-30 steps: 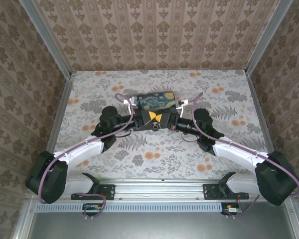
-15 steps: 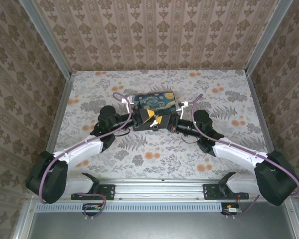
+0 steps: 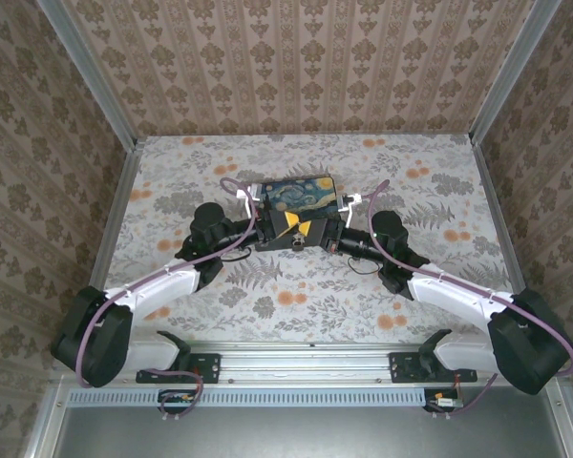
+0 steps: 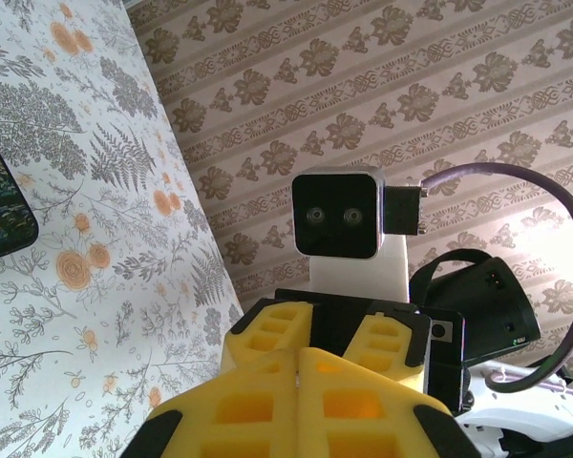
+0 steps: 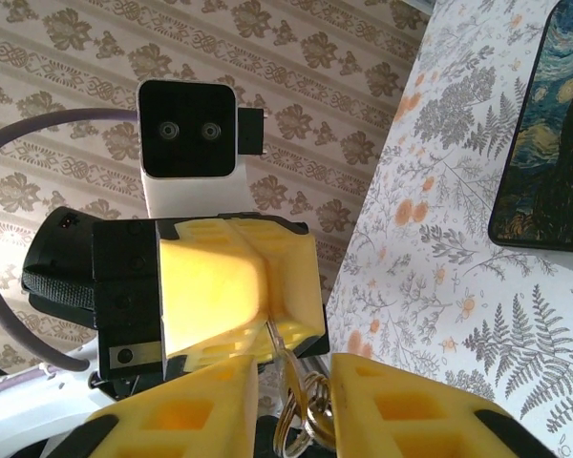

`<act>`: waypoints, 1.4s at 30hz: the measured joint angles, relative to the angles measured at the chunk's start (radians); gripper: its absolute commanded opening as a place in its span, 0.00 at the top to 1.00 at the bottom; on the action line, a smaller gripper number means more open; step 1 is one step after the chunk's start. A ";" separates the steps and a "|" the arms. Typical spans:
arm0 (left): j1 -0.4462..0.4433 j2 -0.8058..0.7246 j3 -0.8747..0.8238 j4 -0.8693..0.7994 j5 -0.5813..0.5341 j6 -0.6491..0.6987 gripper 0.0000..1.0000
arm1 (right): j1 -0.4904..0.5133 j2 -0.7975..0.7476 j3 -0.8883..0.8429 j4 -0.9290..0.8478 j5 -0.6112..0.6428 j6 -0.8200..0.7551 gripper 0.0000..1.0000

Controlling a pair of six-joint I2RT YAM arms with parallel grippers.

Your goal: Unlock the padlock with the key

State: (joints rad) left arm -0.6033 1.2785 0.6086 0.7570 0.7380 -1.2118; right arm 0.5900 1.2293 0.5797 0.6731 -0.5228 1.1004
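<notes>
Left arm [image 3: 162, 281]: stretched inward, high over the tabletop [image 3: 363, 286]. Left claw [image 3: 285, 226] pressed together on the key [image 5: 277, 345], a thin sliver at its tips.
Padlock [image 5: 304, 420]: small silvery piece between both claws, just in front of the box [image 3: 301, 194].
Right arm [image 3: 449, 286]: mirrored reach. Right claw [image 3: 317, 232] partly open at the padlock.
</notes>
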 measured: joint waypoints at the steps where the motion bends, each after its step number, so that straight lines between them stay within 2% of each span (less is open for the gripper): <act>1: 0.000 0.000 0.000 0.000 0.000 0.000 1.00 | 0.000 -0.001 0.000 0.000 0.000 -0.002 0.77; 13: 0.002 0.000 0.000 0.011 -0.001 0.000 1.00 | -0.001 -0.005 0.000 -0.003 0.002 -0.002 0.97; 15: 0.002 0.000 0.000 0.011 -0.001 0.000 0.82 | -0.001 -0.006 -0.001 -0.003 0.002 -0.002 0.99; 17: 0.002 0.000 0.000 0.009 -0.001 0.000 0.76 | -0.001 -0.011 -0.003 -0.004 0.004 -0.006 0.99; 20: 0.003 -0.003 0.000 -0.026 -0.006 0.018 0.44 | -0.003 -0.035 -0.012 -0.028 0.014 -0.028 0.99; 21: 0.006 -0.010 0.000 -0.059 -0.016 0.032 0.36 | -0.007 -0.046 -0.015 -0.045 0.018 -0.037 0.99; 23: 0.018 -0.047 0.000 -0.173 -0.055 0.082 0.30 | -0.022 -0.066 -0.022 -0.088 0.021 -0.058 0.99; 25: 0.028 -0.103 0.008 -0.323 -0.118 0.163 0.26 | -0.053 -0.088 -0.031 -0.144 0.022 -0.083 0.99; 28: -0.003 -0.174 0.057 -0.585 -0.283 0.316 0.22 | -0.137 -0.119 -0.049 -0.240 0.021 -0.124 0.98; 32: -0.142 -0.168 0.097 -0.793 -0.531 0.437 0.21 | -0.252 -0.146 -0.067 -0.375 0.022 -0.183 0.98; 34: -0.221 -0.100 0.111 -0.863 -0.647 0.465 0.19 | -0.282 -0.146 -0.066 -0.432 0.023 -0.216 0.98; 38: -0.364 0.132 0.211 -0.993 -0.882 0.493 0.16 | -0.292 -0.146 -0.066 -0.506 0.022 -0.261 0.98; 42: -0.394 0.271 0.277 -1.001 -1.006 0.494 0.18 | -0.293 -0.151 -0.066 -0.536 0.021 -0.285 0.98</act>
State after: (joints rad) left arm -0.9970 1.5497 0.8860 -0.2436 -0.2676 -0.7174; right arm 0.2966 1.0786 0.5133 0.1368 -0.5014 0.8154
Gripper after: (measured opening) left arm 0.832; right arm 0.055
